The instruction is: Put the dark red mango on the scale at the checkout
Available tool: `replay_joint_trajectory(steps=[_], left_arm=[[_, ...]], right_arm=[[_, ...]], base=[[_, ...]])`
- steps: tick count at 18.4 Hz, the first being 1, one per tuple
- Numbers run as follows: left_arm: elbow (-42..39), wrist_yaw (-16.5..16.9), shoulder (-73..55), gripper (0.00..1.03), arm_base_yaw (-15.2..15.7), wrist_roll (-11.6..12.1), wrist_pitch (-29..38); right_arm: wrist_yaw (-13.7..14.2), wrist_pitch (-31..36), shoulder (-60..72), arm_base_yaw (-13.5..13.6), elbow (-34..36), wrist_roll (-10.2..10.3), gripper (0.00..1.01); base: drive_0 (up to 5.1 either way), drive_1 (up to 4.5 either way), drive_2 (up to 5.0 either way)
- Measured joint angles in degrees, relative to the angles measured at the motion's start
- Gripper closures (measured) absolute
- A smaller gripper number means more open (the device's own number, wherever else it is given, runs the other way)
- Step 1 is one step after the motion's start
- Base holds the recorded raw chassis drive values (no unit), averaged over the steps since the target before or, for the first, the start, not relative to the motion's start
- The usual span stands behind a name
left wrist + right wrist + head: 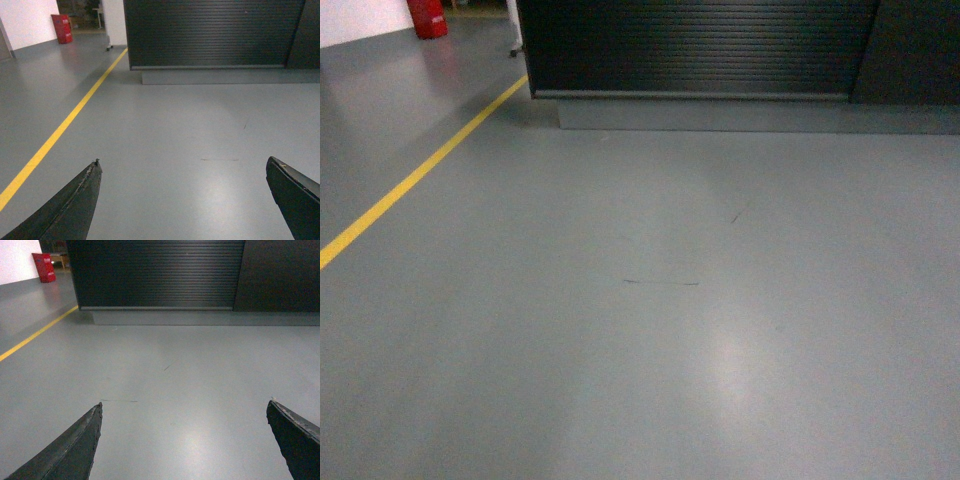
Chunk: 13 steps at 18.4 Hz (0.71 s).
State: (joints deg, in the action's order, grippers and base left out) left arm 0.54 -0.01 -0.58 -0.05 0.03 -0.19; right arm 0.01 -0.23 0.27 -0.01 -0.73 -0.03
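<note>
The checkout (700, 50) stands ahead as a dark counter with a ribbed front panel on a grey plinth; only its front shows, also in the left wrist view (210, 35) and the right wrist view (160, 272). Its top is out of view. The dark red mango and the scale are out of view. My left gripper (182, 162) is open above bare grey floor, nothing between its black fingers (75, 205). My right gripper (185, 405) is open too, with empty floor between its fingers (290, 440). Neither gripper shows in the head view.
A yellow floor line (420, 175) runs diagonally at the left toward the counter's left corner. A red object (428, 18) stands at the far left by a white wall. A darker panel (910, 50) adjoins the counter on the right. Grey floor (670, 300) lies between me and the counter.
</note>
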Motion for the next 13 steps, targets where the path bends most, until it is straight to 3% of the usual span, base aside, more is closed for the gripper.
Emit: replay_joint_trajectory(steps=[13], left_arm=[[0.0,0.0,0.0,0.05,0.0,0.0,0.0]], right_arm=[[0.0,0.0,0.0,0.0,0.0,0.0,0.03]], base=[[0.0,0.00,0.0]])
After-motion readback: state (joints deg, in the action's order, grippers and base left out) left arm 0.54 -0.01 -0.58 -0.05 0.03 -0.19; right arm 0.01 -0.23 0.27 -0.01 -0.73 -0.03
